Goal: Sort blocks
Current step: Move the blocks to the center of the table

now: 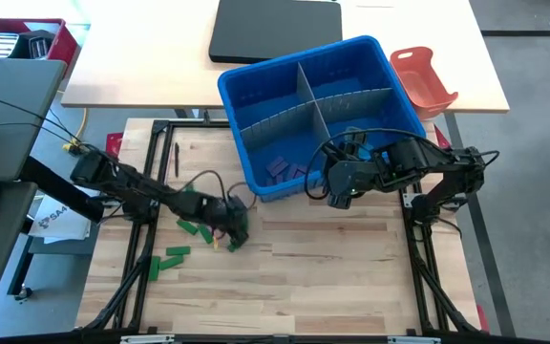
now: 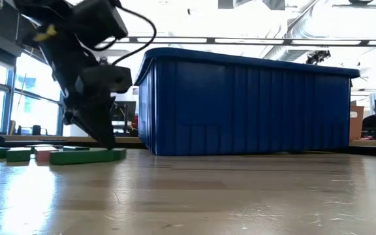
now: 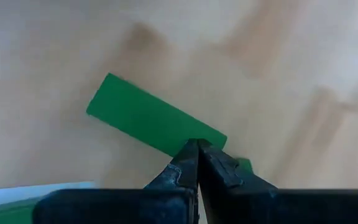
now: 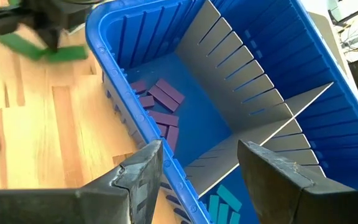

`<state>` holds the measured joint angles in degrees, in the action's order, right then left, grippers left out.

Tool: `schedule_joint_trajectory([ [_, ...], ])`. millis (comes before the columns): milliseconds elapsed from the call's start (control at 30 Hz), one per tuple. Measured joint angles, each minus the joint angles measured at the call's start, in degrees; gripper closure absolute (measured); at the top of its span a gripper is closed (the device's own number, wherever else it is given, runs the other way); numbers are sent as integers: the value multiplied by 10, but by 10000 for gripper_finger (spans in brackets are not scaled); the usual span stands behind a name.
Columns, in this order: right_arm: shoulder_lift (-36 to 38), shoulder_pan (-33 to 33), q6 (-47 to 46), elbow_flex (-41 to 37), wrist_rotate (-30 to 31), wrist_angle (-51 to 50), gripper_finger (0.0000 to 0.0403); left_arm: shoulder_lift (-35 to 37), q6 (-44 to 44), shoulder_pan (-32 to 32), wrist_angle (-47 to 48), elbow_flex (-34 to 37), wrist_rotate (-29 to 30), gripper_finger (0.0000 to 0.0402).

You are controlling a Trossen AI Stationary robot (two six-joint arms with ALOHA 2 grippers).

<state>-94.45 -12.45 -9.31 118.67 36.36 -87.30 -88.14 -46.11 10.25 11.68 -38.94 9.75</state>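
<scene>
- Left gripper [image 3: 197, 149]: fingers pressed together, tips down at the near end of a flat green block [image 3: 148, 117], whose long axis runs diagonally away.
- Right gripper [image 4: 197, 165]: fingers apart, above the blue bin's rim [image 4: 120, 81], purple blocks [image 4: 160, 99] just beyond.
- Wooden tabletop [image 1: 332, 268].

We see even, bright light from overhead in the high view, with soft, short shadows under both arms on the wooden table [image 1: 332, 277]. In the low view, ceiling light strips [image 2: 260, 40] and the windows [image 2: 25, 85] at the side blow out to white, and the near tabletop is blurred with pale glare. The left wrist view is soft throughout; a green block [image 3: 148, 118] casts a faint shadow. The right wrist view is sharp on the blue bin [image 4: 291, 118], its near fingers blurred.
</scene>
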Motion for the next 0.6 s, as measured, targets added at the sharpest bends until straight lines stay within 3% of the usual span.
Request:
schedule_joint_trajectory([
  [200, 0, -1, -25, 0, -21, 0, 199, -42, 34, 48, -187, 0, -11, 401],
  [267, 0, -4, -40, 0, -26, 0, 199, -37, 24, 54, -207, -1, -8, 401],
  [433, 0, -29, -73, 0, -28, -3, 199, 8, -73, 97, -71, -1, 18, 401],
  [600, 0, -59, -77, 0, -24, 11, 199, 61, -207, 139, 113, -1, 123, 401],
])
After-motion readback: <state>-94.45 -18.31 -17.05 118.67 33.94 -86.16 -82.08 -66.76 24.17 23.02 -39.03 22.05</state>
